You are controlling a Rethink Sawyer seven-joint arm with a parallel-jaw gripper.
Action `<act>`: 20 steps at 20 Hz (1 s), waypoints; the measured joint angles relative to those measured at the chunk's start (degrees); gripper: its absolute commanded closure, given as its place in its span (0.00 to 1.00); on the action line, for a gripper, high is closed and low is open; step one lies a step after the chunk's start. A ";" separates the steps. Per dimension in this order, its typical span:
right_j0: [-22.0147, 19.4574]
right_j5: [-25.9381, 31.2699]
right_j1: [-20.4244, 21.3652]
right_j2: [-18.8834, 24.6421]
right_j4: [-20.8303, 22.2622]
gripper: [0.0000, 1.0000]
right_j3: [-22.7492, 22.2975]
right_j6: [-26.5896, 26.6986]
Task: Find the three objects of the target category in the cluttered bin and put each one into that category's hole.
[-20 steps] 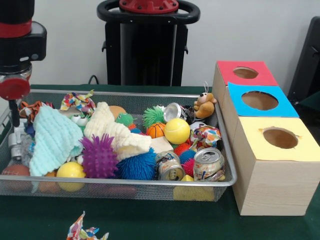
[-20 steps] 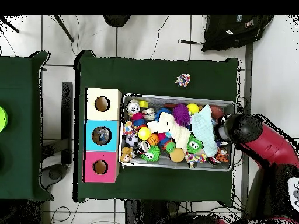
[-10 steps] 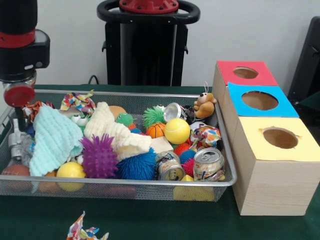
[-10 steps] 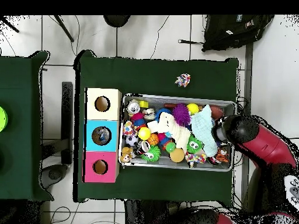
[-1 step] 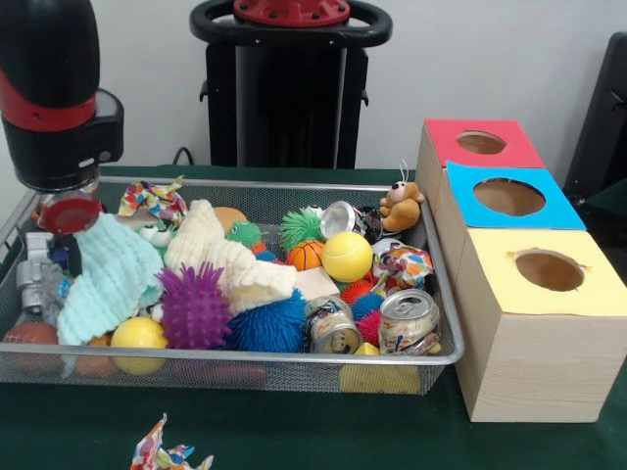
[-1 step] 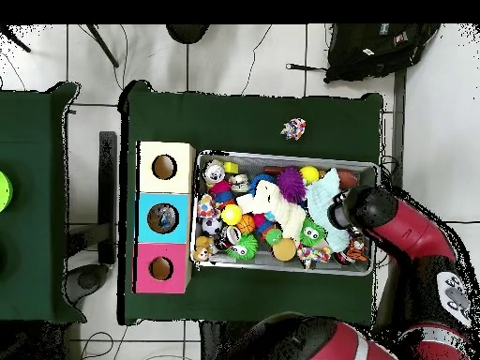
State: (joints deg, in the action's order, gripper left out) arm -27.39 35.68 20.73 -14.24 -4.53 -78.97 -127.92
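A wire mesh bin [image 5: 245, 364] holds a jumble of toys, cloths and cans. My gripper [image 5: 41, 257] hangs low at the bin's left end, beside a pale blue knitted cloth [image 5: 110, 274], under the black and red arm [image 5: 54, 98]. The gripper points nearly straight down. In the overhead view the arm [image 6: 375, 210] covers the bin's right end [image 6: 367, 169]. Three crushed cans [image 5: 331, 325] [image 5: 409, 318] [image 5: 343, 217] lie at the right. Yellow balls [image 5: 346, 257] [image 5: 137, 333], a purple spiky ball [image 5: 194, 308] and a cream cloth [image 5: 220, 259] fill the middle. Beside the bin stand the red [image 5: 480, 144], blue [image 5: 509, 196] and yellow [image 5: 549, 269] hole boxes.
A crumpled colourful wrapper [image 5: 167, 455] lies on the green table in front of the bin, and shows in the overhead view as the wrapper [image 6: 293, 128]. A small teddy bear [image 5: 400, 206] leans on the bin's far right corner. A black bag [image 6: 375, 47] lies on the floor.
The arm has swung rightward in the front view, from the bin's left rim to over the pale blue cloth's edge. Nothing in the bin has shifted.
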 measured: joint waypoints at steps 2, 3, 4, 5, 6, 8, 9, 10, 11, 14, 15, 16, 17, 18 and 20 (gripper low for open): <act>0.21 -0.10 -0.53 -0.28 -0.30 0.00 0.00 0.00; 0.29 -0.16 -0.78 -0.45 -0.38 0.00 0.03 0.00; 0.32 -0.57 -1.61 -0.91 -0.49 0.00 0.24 0.00; 0.32 -0.69 -1.75 -0.98 -0.49 0.00 0.30 0.00; 0.29 -0.85 -1.94 -1.07 -0.49 0.00 0.41 0.00; 0.11 -1.41 -2.65 -1.36 -0.48 0.00 1.19 0.00; 0.02 -1.43 -2.83 -1.44 -0.47 0.00 1.49 0.00; -0.06 -1.44 -3.00 -1.51 -0.47 0.00 1.79 0.00; -0.13 -1.43 -3.07 -1.56 -0.47 0.00 1.96 0.00; -0.47 -1.44 -3.11 -1.75 -0.47 0.00 2.55 0.00; -0.59 -1.44 -3.06 -1.82 -0.47 0.00 2.67 0.00; -0.89 -1.43 -2.85 -2.02 -0.47 0.00 2.87 0.00; -0.98 -1.42 -2.73 -2.10 -0.47 0.00 2.88 0.00; -1.08 -1.42 -2.62 -2.17 -0.47 0.00 2.89 0.00; -1.30 -1.37 -2.33 -2.38 -0.46 0.00 2.90 0.00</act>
State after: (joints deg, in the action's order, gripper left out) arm -28.69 34.31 18.40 -16.62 -4.99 -76.07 -127.92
